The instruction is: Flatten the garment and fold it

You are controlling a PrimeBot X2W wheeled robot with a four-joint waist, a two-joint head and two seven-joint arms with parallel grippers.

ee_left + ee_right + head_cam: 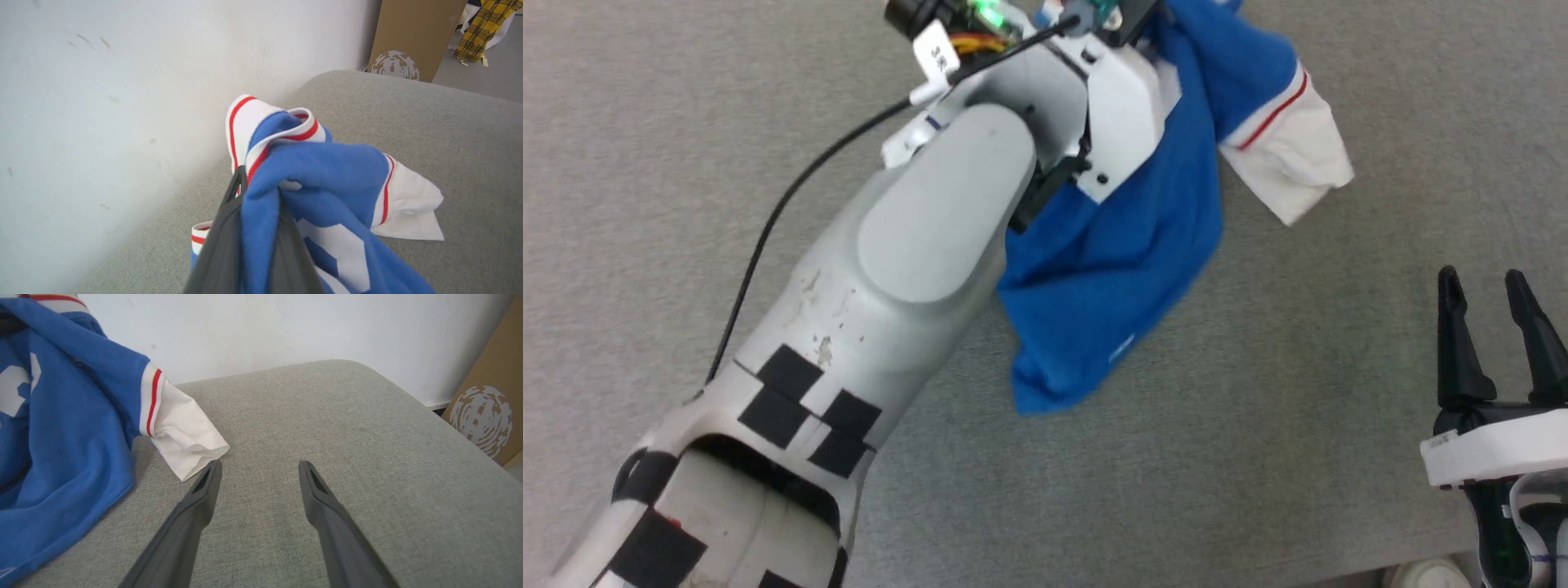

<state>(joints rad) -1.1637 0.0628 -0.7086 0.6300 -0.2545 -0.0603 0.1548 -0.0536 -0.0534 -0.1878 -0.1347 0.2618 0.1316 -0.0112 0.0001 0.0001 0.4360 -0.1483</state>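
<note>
Blue jersey fabric forms the body of the garment (1127, 269), a short-sleeved shirt with white sleeves and thin red stripe trim. It sits bunched on the grey woven-fabric surface (1258, 408), toward the far side in the head view.

**Head view.** The pale left forearm (915, 237), marked with black squares, reaches across to the garment and hides the fingers of that arm. The right gripper (1482, 282) stands at the lower right, well apart from the garment, with nothing between its fingers.

**Left wrist view.** The left gripper (261, 196) is closed on a fold of the garment (327, 175), with blue cloth running between the two dark fingers. White block lettering and the red-striped ribbed collar (286, 130) are visible. A white wall (122, 81) borders the surface, and a brown cardboard box (412, 36) and a yellow plaid cloth (482, 28) lie beyond.

**Right wrist view.** The right gripper (260, 465) is spread wide over bare surface. Both fingertips are well clear of the white sleeve (184, 437) of the garment (61, 416), which only looks near one of them in this view.
</note>
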